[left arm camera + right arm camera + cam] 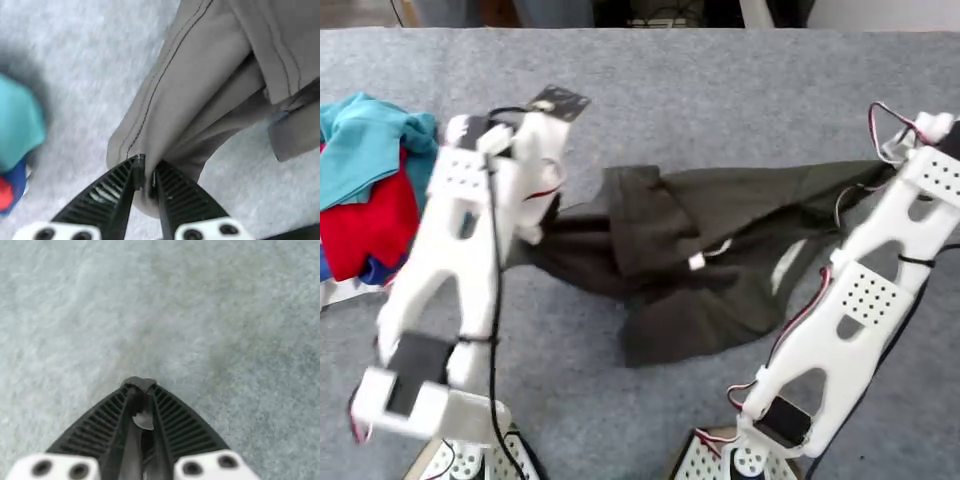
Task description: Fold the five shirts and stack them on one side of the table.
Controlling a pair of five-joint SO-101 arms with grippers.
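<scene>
A dark olive shirt (720, 250) lies crumpled and stretched across the middle of the table between both arms. My left gripper (542, 228) is at the shirt's left end. In the left wrist view, that gripper (145, 169) is shut on a stitched hem of the shirt (200, 90). My right gripper (888, 178) is at the shirt's right end. In its own wrist view the right gripper (139, 388) is shut over bare table, with a small sliver of fabric (143, 421) pinched between the fingers.
A heap of unfolded shirts sits at the table's left edge: teal (365, 140) on top, red (365, 225) and a bit of blue (375, 270) below. The teal one (17, 125) also appears beside my left gripper. Grey felt (740, 90) covers the table.
</scene>
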